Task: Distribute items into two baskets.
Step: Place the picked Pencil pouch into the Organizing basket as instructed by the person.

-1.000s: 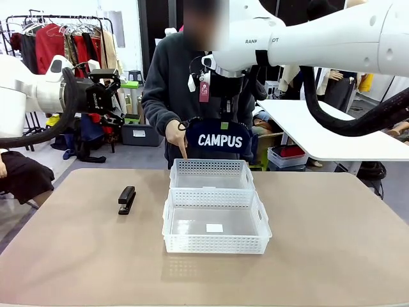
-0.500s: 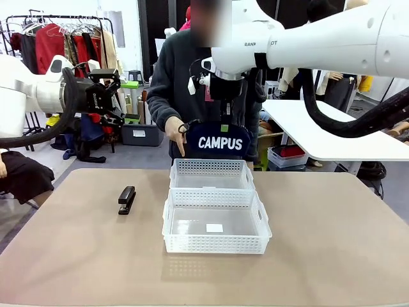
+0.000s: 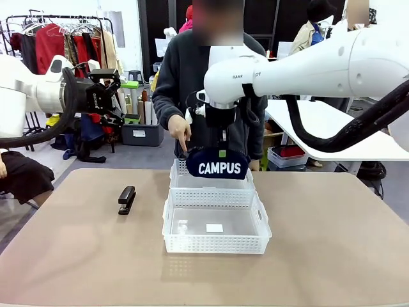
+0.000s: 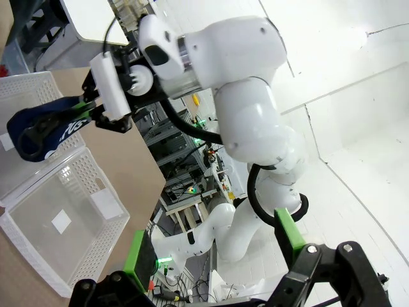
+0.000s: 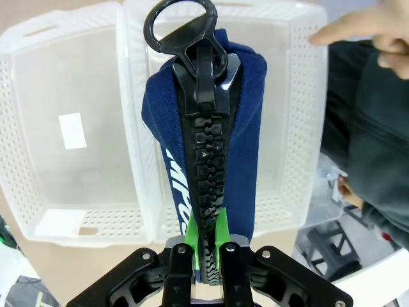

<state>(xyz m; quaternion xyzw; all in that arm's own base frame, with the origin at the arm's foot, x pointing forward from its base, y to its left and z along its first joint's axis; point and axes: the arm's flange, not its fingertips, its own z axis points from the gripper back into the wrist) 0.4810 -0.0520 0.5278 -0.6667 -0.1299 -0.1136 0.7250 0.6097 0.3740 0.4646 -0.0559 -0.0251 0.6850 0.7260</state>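
Note:
My right gripper (image 3: 222, 153) is shut on the top edge of the navy "CAMPUS" pouch (image 3: 220, 168), which hangs just above the far basket (image 3: 178, 173). In the right wrist view the gripper (image 5: 208, 246) pinches the zip side of the pouch (image 5: 239, 141) above the far basket, to the right of the seam between the far basket (image 5: 300, 128) and the near basket (image 5: 96, 217). The near basket (image 3: 216, 243) holds nothing. Left of the baskets, the black stapler (image 3: 126, 199) lies on the table. My left gripper (image 3: 108, 96) is raised at the far left, open; the left wrist view shows its open fingers (image 4: 135, 256) and the pouch (image 4: 45, 125).
A person stands at the far side, one hand (image 3: 182, 135) pointing down at the far basket's left end, close to the pouch. The tan table (image 3: 319, 256) has free room to the right and in front of the baskets.
My right arm has come down with the pouch, from chest height to just over the far basket. The left arm, stapler and baskets have not moved.

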